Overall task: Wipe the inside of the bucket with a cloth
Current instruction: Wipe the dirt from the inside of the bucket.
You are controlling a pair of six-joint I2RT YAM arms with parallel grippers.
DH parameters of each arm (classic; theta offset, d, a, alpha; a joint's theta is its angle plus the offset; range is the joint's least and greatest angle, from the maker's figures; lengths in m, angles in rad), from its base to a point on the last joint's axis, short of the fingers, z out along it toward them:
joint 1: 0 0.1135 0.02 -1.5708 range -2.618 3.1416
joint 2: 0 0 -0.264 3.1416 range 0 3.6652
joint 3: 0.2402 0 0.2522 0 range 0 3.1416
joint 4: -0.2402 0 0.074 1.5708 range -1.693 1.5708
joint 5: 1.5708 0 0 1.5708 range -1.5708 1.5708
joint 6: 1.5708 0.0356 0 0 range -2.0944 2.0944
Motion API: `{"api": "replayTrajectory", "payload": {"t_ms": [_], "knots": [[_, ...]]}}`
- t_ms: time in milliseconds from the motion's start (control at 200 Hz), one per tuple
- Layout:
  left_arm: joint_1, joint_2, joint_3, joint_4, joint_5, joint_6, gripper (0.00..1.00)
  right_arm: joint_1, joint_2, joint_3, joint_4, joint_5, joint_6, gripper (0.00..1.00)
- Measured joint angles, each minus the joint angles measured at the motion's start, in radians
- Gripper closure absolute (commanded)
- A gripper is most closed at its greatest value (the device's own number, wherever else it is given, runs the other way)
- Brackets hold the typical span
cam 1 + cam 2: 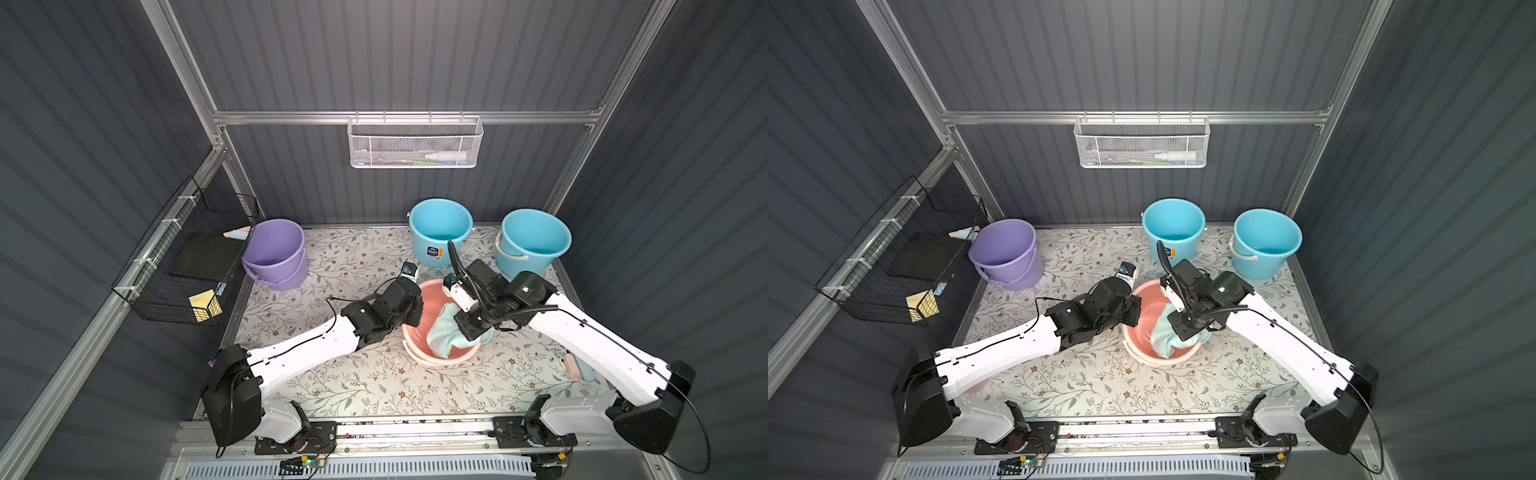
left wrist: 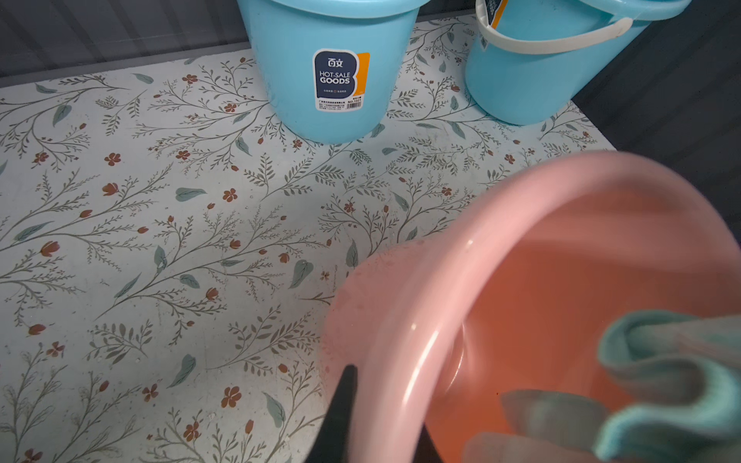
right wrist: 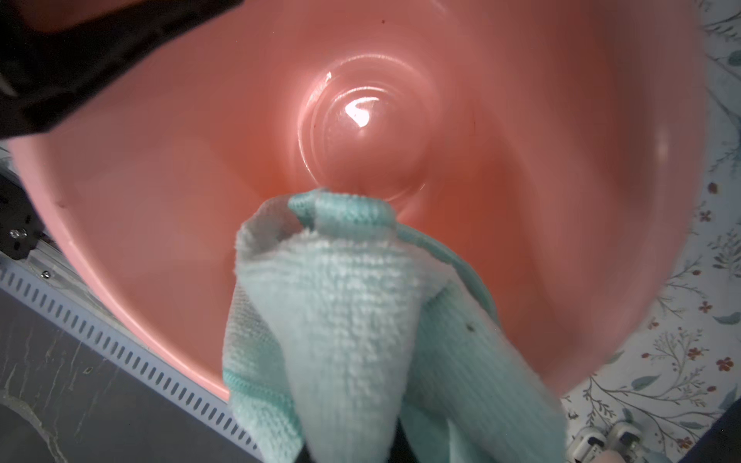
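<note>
The pink bucket point(image 1: 423, 328) point(image 1: 1142, 316) stands mid-table on the floral mat. My left gripper point(image 2: 385, 409) is shut on its left rim point(image 2: 401, 320), one black finger point(image 2: 347, 385) outside the wall and one inside. A mint-green cloth point(image 1: 440, 336) point(image 1: 1163, 338) point(image 2: 673, 368) hangs inside the bucket against its right wall. My right gripper point(image 3: 353, 449) is shut on the cloth point(image 3: 341, 320); its fingers are mostly buried in the folds. The cloth's tip reaches down toward the shiny bucket floor point(image 3: 361, 132).
Two blue buckets point(image 1: 440, 228) point(image 1: 534, 241) stand at the back, close behind the pink one. A purple bucket point(image 1: 276, 253) is at the back left. A black wire basket point(image 1: 187, 266) hangs on the left wall, a white mesh basket point(image 1: 415, 143) on the back rail.
</note>
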Motion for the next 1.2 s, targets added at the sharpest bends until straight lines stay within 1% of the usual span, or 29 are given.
{"api": "replayTrajectory", "payload": {"t_ms": [335,425,540,795,950,1081,1201], "knots": [[0.0,0.0,0.0,0.0,0.014,0.001,1.0,0.001,0.246,0.099,-0.08,-0.01,0.007,1.0],[0.013,-0.001,0.0,0.001,0.015,0.004,1.0,0.005,0.288,0.095,-0.069,-0.008,0.01,1.0],[0.013,-0.001,-0.001,-0.003,0.015,-0.001,1.0,0.004,0.341,0.05,-0.003,-0.001,0.017,1.0],[0.03,-0.001,-0.004,-0.016,0.003,-0.042,1.0,-0.001,0.38,-0.061,0.228,0.028,0.071,1.0],[0.043,-0.001,-0.005,-0.023,-0.016,-0.061,1.0,0.0,0.407,-0.1,0.335,0.065,0.101,1.0],[0.044,-0.001,-0.005,-0.02,-0.016,-0.06,1.0,0.0,0.394,-0.121,0.362,0.093,0.122,1.0],[0.039,-0.001,-0.005,-0.014,-0.016,-0.055,1.0,0.0,0.338,-0.123,0.327,0.096,0.14,1.0]]}}
